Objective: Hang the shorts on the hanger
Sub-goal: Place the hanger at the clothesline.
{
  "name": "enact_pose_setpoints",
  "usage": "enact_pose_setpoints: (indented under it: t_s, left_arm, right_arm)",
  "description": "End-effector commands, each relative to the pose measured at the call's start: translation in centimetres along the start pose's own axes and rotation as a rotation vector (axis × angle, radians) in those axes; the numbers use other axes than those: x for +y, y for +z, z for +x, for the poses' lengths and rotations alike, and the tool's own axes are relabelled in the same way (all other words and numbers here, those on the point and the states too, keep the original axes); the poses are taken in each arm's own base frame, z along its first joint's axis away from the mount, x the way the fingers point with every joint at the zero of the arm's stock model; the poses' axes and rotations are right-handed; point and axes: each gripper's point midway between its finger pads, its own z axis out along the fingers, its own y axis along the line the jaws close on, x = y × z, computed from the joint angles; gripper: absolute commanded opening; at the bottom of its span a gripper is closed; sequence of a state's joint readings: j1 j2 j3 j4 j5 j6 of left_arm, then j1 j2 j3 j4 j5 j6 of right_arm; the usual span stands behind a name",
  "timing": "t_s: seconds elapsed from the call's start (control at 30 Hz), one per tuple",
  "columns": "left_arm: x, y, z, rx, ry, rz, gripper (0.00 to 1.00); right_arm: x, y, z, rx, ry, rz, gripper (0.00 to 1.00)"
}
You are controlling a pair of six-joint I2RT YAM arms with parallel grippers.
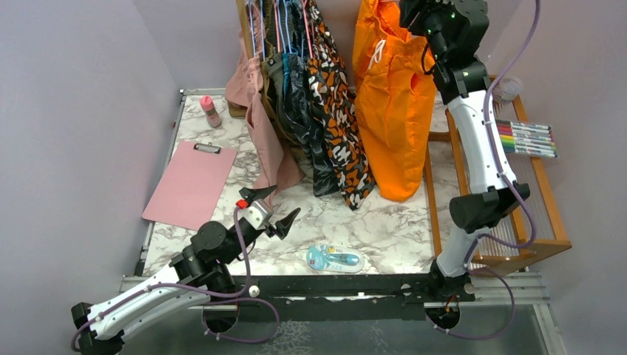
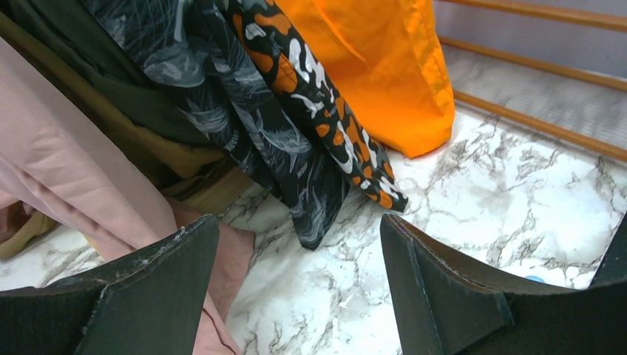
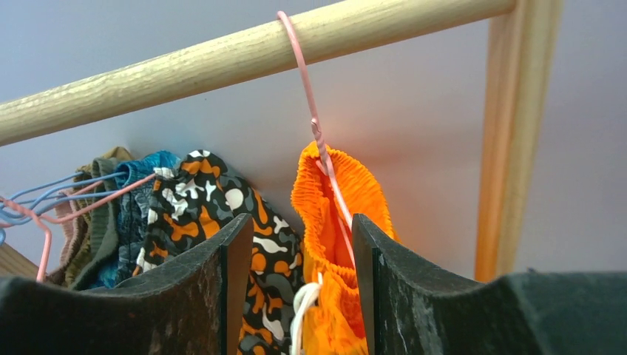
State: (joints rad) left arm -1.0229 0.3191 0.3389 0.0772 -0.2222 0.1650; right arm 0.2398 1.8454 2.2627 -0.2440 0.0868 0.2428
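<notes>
The shorts [image 1: 395,111] hang on the pink hanger [image 3: 314,118], hooked over the wooden rail [image 3: 185,70]. Just below that rail we hold our right gripper [image 3: 302,225] spread, empty; our left gripper [image 2: 299,229] gapes low above the worktop [image 1: 384,222].

It was a robot test booth: plain lilac walls [image 1: 74,111] boxed in a marble-print table [image 1: 399,225], a wooden clothes rail [image 3: 185,72] stood at twelve o'clock, a black mounting bar [image 1: 333,285] at six.
</notes>
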Motion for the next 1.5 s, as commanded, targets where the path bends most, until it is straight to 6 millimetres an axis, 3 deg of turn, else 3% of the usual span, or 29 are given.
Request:
enact_pose_setpoints:
  t_s: [0.0, 0.17, 0.4, 0.9, 1.17, 1.47]
  left_arm:
    - [-0.3, -0.4, -1.2, -0.059, -0.024, 0.025, 0.83]
    - [-0.3, -0.8, -1.7, -0.080, -0.033, 0.025, 0.83]
    - [-0.4, -0.9, -1.9, -0.090, -0.037, 0.036, 0.83]
    - [-0.4, -0.8, -1.7, -0.082, -0.033, 0.033, 0.83]
    - [-0.3, -0.8, -1.7, -0.083, -0.032, 0.030, 0.83]
    - [-0.4, -0.8, -1.6, -0.084, -0.032, 0.033, 0.83]
  right_arm:
    - [-1.5, -2.2, -1.1, 0.007, -0.111, 0.055, 0.56]
    - [-2.6, -2.6, 0.5, 0.045, -0.198, 0.063, 0.59]
    - [-2.4, -2.3, 2.3, 0.095, -0.210, -0.005, 0.59]
    - [-2.8, -0.6, 5.1, 0.142, -0.213, -0.013, 0.51]
    - [-2.8, -0.4, 5.3, 0.146, -0.200, -0.010, 0.33]
    - [-3.6, -0.9, 3.5, 0.105, -0.210, 0.047, 0.07]
